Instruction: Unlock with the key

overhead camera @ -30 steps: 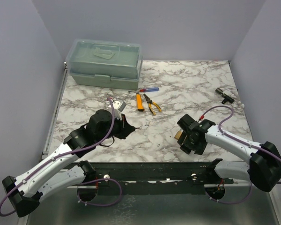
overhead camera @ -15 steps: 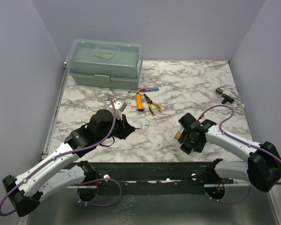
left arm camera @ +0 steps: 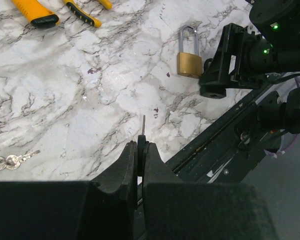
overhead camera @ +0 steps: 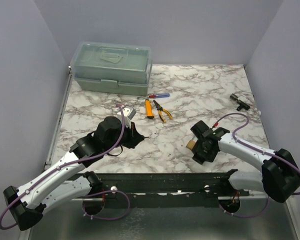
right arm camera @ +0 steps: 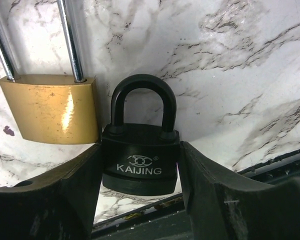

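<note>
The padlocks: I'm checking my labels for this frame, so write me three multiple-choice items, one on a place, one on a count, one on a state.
1. Where does the black padlock lie?
A) inside the toolbox
B) next to the pliers
C) between the fingers of the right pincer

2. How many padlocks does the right wrist view show?
A) one
B) two
C) three

3. The left pincer is:
A) shut on a key
B) wide open
C) shut on nothing

Answers:
1 C, the fingers flank its body.
2 B, the brass padlock lies beside the black one.
3 A, the key's blade sticks out past its closed tips.
</note>
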Robot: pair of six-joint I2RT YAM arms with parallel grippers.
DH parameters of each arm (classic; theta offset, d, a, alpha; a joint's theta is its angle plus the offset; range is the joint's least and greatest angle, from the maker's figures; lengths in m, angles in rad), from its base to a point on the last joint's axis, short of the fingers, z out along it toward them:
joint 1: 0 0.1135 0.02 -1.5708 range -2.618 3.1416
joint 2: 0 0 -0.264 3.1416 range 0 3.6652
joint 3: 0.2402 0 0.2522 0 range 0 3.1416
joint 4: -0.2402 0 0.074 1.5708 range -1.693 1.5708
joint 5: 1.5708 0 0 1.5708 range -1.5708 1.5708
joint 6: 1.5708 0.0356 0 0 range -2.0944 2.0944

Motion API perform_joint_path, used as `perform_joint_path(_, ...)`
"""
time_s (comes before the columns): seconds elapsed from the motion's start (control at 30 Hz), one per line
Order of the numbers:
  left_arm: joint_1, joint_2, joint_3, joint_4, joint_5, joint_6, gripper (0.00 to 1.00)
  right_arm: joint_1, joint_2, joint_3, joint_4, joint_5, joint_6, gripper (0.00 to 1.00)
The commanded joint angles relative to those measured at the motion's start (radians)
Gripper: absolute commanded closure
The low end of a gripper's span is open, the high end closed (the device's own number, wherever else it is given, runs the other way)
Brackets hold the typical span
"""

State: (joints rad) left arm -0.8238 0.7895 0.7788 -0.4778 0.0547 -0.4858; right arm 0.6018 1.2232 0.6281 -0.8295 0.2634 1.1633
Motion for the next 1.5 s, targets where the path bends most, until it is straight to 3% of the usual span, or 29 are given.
perform_joint_path(0.0, 0.007, -0.001, 0.017, -0.010, -0.024, 0.015, 1.00, -0.004, 0.037, -0.029, 0.015, -0.008, 0.018, 0.36)
perform_joint_path(0.33, 0.007, -0.001, 0.018, -0.009, -0.024, 0.013, 1.00, -0.005, 0.043, -0.027, 0.013, 0.003, 0.022, 0.35)
perform_joint_path(0.37, 0.007, -0.001, 0.018, -0.009, -0.024, 0.013, 1.00, -0.005, 0.044, -0.026, 0.013, 0.003, 0.022, 0.38)
perform_joint_path(0.5, 0.006, -0.005, 0.019, -0.009, -0.023, 0.013, 1.00, -0.005, 0.035, 0.000, -0.020, 0.000, 0.029, 0.67)
perform_joint_path(0.83, 0.006, -0.015, 0.019, -0.009, -0.025, 0.015, 1.00, -0.004, -0.028, 0.209, -0.167, -0.028, 0.050, 1.00)
perform_joint_path(1.03, 0.007, -0.033, 0.018, -0.010, -0.061, 0.013, 1.00, -0.001, -0.006, 0.234, 0.016, -0.200, 0.073, 1.00)
perform_joint_path(1.47, 0.007, -0.112, 0.048, -0.111, -0.189, -0.057, 1.00, 0.107, 0.371, 0.327, 0.262, -0.285, 0.311, 1.00)
